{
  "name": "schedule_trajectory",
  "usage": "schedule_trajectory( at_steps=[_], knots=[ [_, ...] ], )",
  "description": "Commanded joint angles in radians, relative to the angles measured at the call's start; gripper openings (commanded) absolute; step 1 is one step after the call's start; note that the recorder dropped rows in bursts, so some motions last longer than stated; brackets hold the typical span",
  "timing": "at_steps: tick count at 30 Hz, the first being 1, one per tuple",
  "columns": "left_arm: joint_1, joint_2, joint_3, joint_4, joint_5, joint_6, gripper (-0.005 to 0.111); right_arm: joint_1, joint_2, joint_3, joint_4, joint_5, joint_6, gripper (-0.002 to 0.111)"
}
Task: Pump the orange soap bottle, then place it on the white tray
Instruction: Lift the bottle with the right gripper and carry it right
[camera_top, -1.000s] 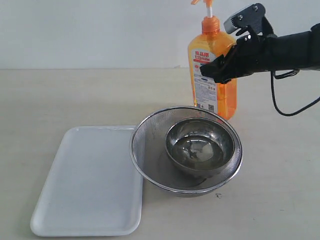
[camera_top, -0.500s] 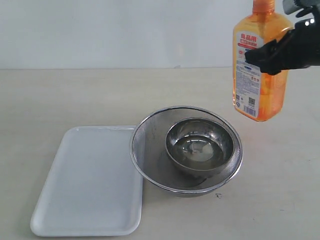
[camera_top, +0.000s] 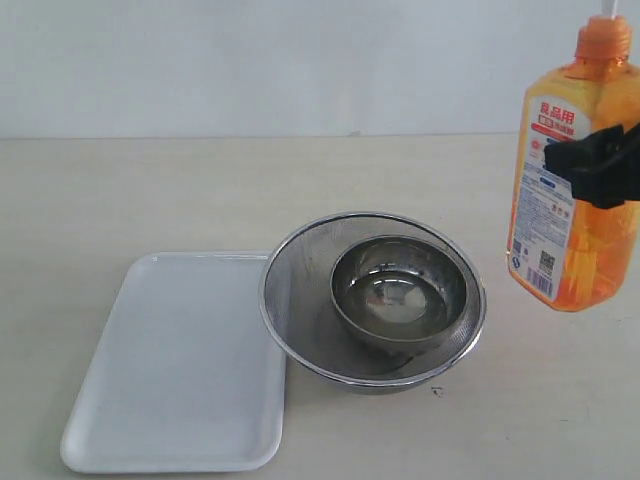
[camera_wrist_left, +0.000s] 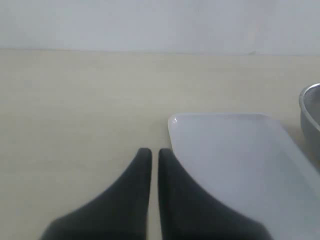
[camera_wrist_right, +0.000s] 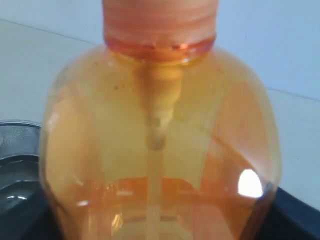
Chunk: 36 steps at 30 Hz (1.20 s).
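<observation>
- Tall translucent orange soap bottle (camera_top: 578, 215) at the far right, slightly tilted, white label with red writing towards the camera; pump head cut off by the top edge.
- Black right gripper (camera_top: 598, 166) clamped across its mid-body.
- Flat rectangular white tray (camera_top: 170, 370), plastic, lower left on the beige table (camera_top: 150, 190).
- Round steel mesh strainer (camera_top: 293, 300) holds 1 steel bowl (camera_top: 400, 292); strainer rim overlaps the tray's right edge.

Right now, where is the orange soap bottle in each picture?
Exterior view: the orange soap bottle is at the far right edge, to the right of the steel mesh strainer.
Left wrist view: not in it.
Right wrist view: it fills nearly the whole picture.
Shared landmark: the steel mesh strainer, mid-picture in the exterior view, only a sliver of it in the left wrist view and the right wrist view.
</observation>
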Motion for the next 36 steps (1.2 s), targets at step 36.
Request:
schedule_trajectory(
  at_steps=[36],
  knots=[
    [0.003,-0.003,0.004,-0.008,-0.011,-0.002,0.005,0.021,-0.137,0.085,0.032,-0.012,0.078,0.0]
  ],
)
